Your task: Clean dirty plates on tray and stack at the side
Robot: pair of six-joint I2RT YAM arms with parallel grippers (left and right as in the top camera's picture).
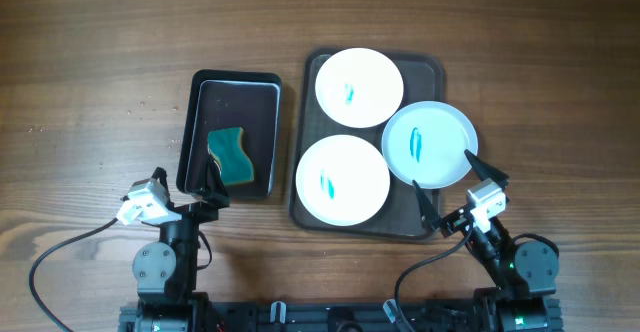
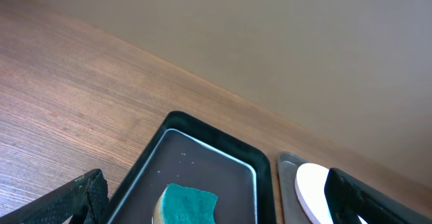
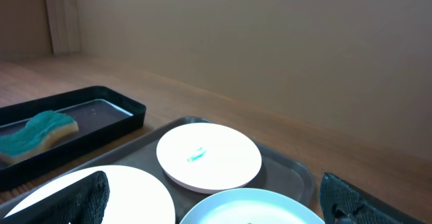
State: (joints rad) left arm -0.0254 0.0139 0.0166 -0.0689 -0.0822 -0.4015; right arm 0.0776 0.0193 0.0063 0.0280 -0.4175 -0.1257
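Three white plates lie on the dark brown tray [image 1: 428, 69]: a far one [image 1: 359, 87], a near-left one [image 1: 342, 179] and a right one [image 1: 429, 144], each with a teal smear. The right plate overlaps the tray's right rim. My right gripper [image 1: 452, 190] is open and empty just in front of the right plate; its view shows the far plate [image 3: 208, 155], the near-left plate [image 3: 128, 190] and the right plate [image 3: 250, 207]. My left gripper [image 1: 207, 194] is open and empty at the near end of the black pan [image 1: 195, 122].
The black pan holds a teal-and-yellow sponge [image 1: 230, 155], also in the left wrist view [image 2: 187, 205] and right wrist view [image 3: 34, 133]. The pan stands left of the tray. Bare wooden table [image 1: 90, 62] surrounds both.
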